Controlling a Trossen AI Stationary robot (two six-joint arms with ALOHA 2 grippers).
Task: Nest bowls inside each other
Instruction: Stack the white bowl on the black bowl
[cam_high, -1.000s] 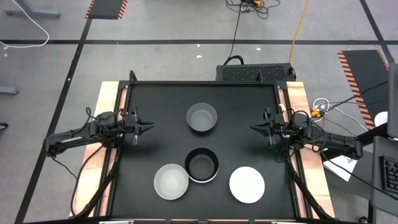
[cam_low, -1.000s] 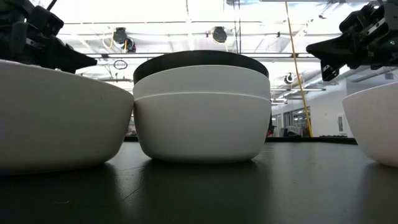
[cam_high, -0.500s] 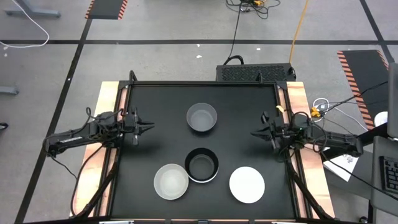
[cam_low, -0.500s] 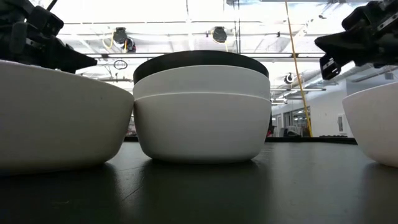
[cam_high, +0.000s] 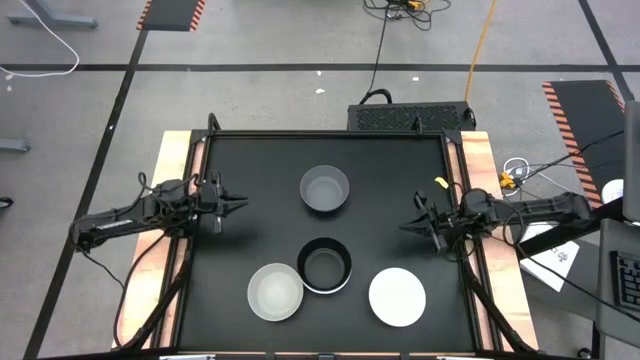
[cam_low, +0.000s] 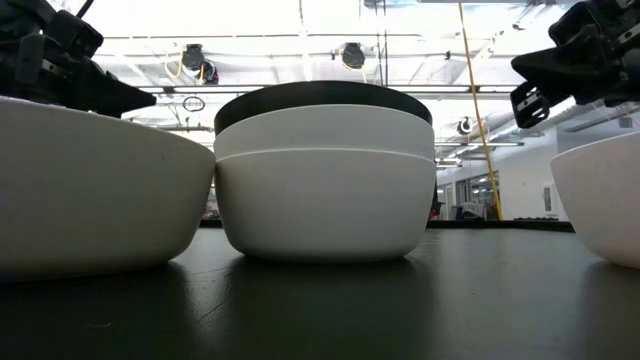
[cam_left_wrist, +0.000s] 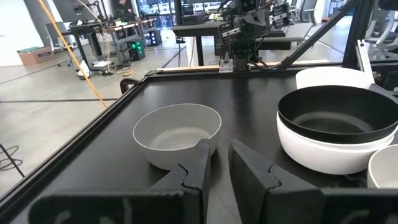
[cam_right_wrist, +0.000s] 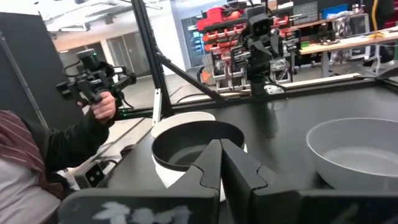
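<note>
Overhead, I see four groups of bowls on the black table (cam_high: 230, 270) with both of my arms hovering empty at its sides.

A grey bowl (cam_high: 325, 188) sits toward the far middle; the black bowl (cam_high: 325, 264) is nested in a stack of white bowls (cam_low: 325, 200) at the centre. An off-white bowl (cam_high: 275, 291) touches that stack on its left, and a white bowl (cam_high: 397, 296) sits apart near the front right. My left gripper (cam_high: 238, 204) hangs over the left edge, fingers only slightly parted, holding nothing. My right gripper (cam_high: 408, 222) hangs over the right edge, fingers pressed together, empty. In the right wrist view, a person's hand (cam_right_wrist: 102, 109) holds a device beyond the table.
</note>
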